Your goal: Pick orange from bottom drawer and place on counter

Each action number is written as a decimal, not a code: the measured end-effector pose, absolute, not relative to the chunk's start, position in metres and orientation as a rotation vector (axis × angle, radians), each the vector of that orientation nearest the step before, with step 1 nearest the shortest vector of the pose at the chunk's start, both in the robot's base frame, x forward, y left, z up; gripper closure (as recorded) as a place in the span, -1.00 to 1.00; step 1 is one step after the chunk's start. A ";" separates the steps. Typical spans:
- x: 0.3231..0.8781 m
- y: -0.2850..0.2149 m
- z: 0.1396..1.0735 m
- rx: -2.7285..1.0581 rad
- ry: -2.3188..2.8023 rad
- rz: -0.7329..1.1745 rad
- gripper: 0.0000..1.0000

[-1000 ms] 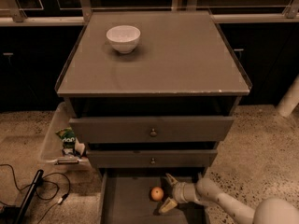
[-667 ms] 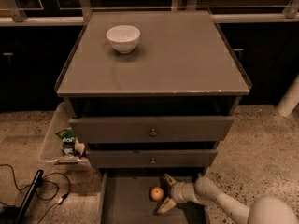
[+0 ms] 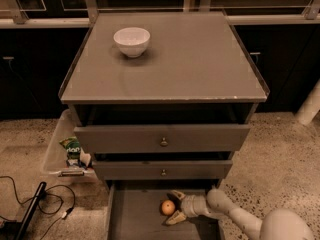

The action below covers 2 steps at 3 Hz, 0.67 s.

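The orange (image 3: 168, 207) lies on the floor of the open bottom drawer (image 3: 135, 219), under the two knobbed drawers. My gripper (image 3: 174, 207) reaches in from the right, low in the drawer. Its fingers (image 3: 176, 217) stand open on either side of the orange's right half, one behind it and one in front. The orange rests on the drawer floor. The counter (image 3: 190, 59) is the wide grey top of the cabinet above.
A white bowl (image 3: 132, 41) stands on the counter at the back left. A clear bin (image 3: 60, 149) with a green packet (image 3: 73, 146) sits left of the cabinet. Black cables (image 3: 45, 204) lie on the speckled floor at lower left. My white arm (image 3: 245, 219) crosses the lower right.
The gripper has edged a little toward the orange. The orange has not moved.
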<state>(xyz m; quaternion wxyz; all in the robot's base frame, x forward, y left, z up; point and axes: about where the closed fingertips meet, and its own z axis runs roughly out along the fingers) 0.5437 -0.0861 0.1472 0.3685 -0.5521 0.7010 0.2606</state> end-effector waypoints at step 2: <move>0.544 -0.086 0.147 -1.418 1.800 0.669 0.30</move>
